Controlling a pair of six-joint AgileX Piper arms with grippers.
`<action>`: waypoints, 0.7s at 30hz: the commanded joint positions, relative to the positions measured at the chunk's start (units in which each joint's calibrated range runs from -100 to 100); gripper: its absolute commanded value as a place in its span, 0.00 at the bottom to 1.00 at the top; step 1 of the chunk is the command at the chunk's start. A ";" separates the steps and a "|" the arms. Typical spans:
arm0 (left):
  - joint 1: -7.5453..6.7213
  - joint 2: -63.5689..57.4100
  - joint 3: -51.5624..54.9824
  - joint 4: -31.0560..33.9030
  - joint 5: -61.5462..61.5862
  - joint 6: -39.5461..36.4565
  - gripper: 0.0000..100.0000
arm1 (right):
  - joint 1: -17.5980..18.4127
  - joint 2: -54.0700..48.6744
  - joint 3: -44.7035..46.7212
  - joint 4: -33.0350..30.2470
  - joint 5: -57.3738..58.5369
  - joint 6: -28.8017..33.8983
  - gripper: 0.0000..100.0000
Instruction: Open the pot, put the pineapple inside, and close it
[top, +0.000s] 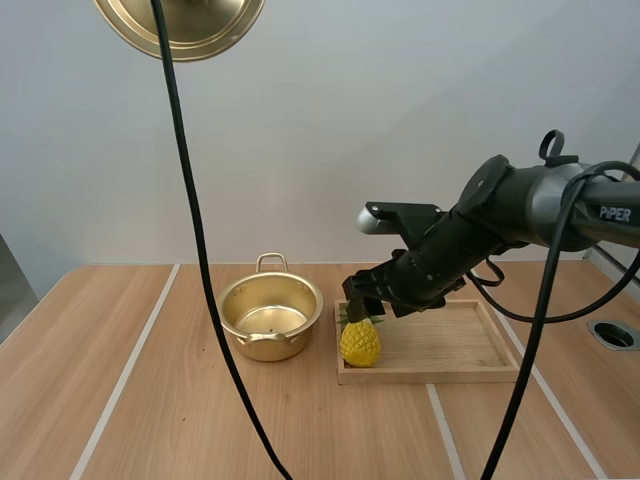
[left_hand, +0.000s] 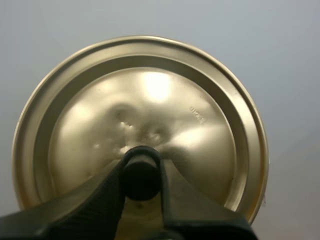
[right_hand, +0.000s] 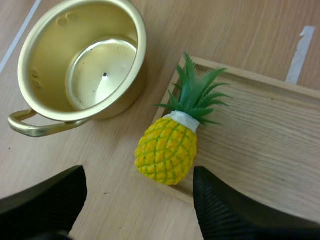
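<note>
**pineapple waiting at the tray corner, right pincer open above it**

the pineapple lies on its side at the corner of the wooden tray nearest the pot. its yellow body laps over the tray's rim and its green crown points back across the tray. the pot stands just beside it on the tabletop, uncovered and empty.

the right pincer hangs just above the fruit with its fingers spread wide, one to each side of the body, touching nothing. the left pincer is closed on the black knob of the brass lid and holds it high above the tabletop.

the fruit looks like a moulded toy, so it is probably light and stiff. its knobbly skin should give the ribbed fingers something to bite on. the best hold is likely across the widest part of the yellow body, square to its long axis. the leaves look thin and bendy, and a grip there could let the body swing or slip free.

perched on the rim as it is, the fruit may roll or tip if one finger lands first, so both fingers should meet it together. it seems small enough for the pot's mouth, though it may need to go in body first.
</note>
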 joint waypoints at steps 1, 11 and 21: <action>0.07 -0.38 -0.46 -0.82 -1.32 -0.49 0.00 | -0.06 1.83 0.40 1.51 -1.62 -1.10 1.00; 0.07 -0.38 -0.46 -0.82 -1.32 -0.49 0.00 | -0.06 8.45 0.40 6.48 -4.78 -1.10 1.00; 0.07 -0.38 -0.46 -0.82 -1.32 -0.49 0.00 | -0.06 12.39 0.40 6.50 -8.45 -2.20 1.00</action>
